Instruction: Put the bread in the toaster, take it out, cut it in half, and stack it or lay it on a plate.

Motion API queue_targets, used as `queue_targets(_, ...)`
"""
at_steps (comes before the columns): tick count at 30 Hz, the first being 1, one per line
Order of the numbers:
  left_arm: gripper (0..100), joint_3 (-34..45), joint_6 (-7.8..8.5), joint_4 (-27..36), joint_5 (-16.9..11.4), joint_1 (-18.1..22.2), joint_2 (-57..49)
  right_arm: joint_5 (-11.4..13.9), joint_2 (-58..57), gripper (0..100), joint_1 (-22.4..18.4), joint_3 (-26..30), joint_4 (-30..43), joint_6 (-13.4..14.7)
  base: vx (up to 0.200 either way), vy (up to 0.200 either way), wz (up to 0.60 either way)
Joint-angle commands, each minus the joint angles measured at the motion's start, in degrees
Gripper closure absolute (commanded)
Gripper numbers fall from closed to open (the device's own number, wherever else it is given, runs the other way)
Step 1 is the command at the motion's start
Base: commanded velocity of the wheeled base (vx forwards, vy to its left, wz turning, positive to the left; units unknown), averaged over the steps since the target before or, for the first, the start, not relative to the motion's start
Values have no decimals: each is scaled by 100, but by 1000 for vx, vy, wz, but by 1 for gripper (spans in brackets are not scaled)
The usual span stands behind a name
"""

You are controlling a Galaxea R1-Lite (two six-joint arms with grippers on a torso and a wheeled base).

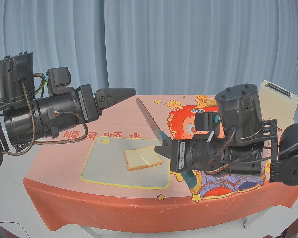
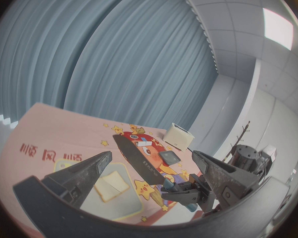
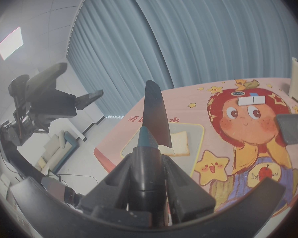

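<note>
We found the bread [image 1: 143, 158] lying on the board [image 1: 102, 169], a diagonal cut across it and the two halves touching. So we judged toasting and cutting done. What was left was putting down the knife and moving the halves to the plate.

The right claw [image 1: 163, 148] was clamped on the handle of the knife [image 1: 149, 119], blade raised on a slant over the table, clear of the bread. The left claw [image 1: 130, 92] hung empty above the table's left side.

The head view took that claw side-on, while the left wrist view showed its fingers [image 2: 89, 169] spread wide. The wrist views also gave us a dark square plate [image 2: 170, 157] near the toaster [image 1: 276, 103], a spot the right arm covered in the head view.
</note>
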Motion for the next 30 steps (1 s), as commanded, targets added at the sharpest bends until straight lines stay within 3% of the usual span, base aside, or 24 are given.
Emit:
queue_targets(1, 0, 187, 465, -377, -21, 40, 389, -1, 458, 100, 42, -82, -80, 279, 0, 0, 0)
queue_targets(2, 0, 231, 535, -491, -38, 40, 433, -1, 537, 100, 60, -47, -89, 279, 0, 0, 0)
queue_targets(9, 0, 187, 553, -790, -390, 22, 530, 51, 555, 100, 51, 164, -80, 253, 0, 0, 0)
queue_targets(13, 0, 170, 561, -799, -390, 22, 697, 385, 458, 100, -19, 279, -27, 183, 0, 0, 0)
queue_targets(19, 0, 47, 561, -790, -399, 5, 759, 772, 397, 100, -222, 454, -63, -318, 0, 0, 0)
queue_targets(30, 0, -182, 579, -781, -407, -4, 1242, 781, 484, 100, -230, 586, -80, -520, 0, 0, 0)
